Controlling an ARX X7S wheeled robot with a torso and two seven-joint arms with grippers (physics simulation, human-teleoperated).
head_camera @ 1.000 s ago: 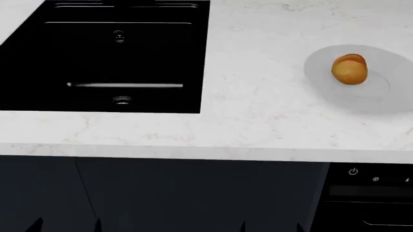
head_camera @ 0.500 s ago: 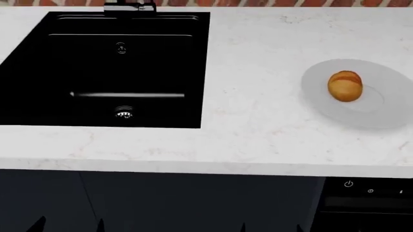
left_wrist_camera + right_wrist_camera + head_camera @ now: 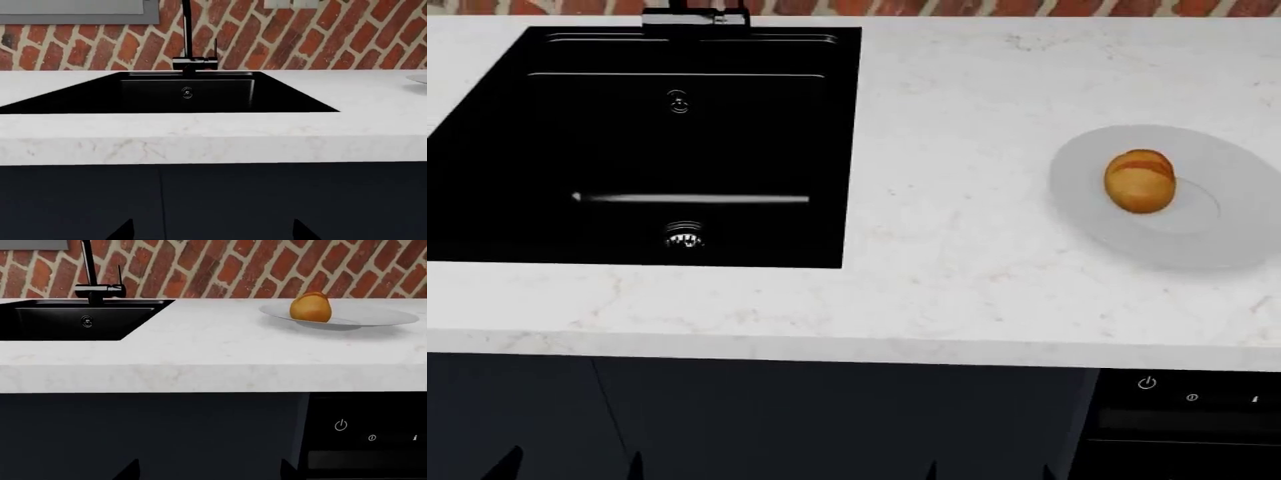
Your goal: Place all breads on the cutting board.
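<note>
So the golden-orange roll is sitting on a pale grey plate over at my right on the white marble counter. No cutting board or dark roll in any of my views. The black sink takes up the left half, faucet at the back against the brick wall. My left gripper and right gripper are down low in front of the dark cabinets; only the dark fingertips poke into view, set wide apart and holding nothing. An appliance panel with a power symbol sits under the plate side.
</note>
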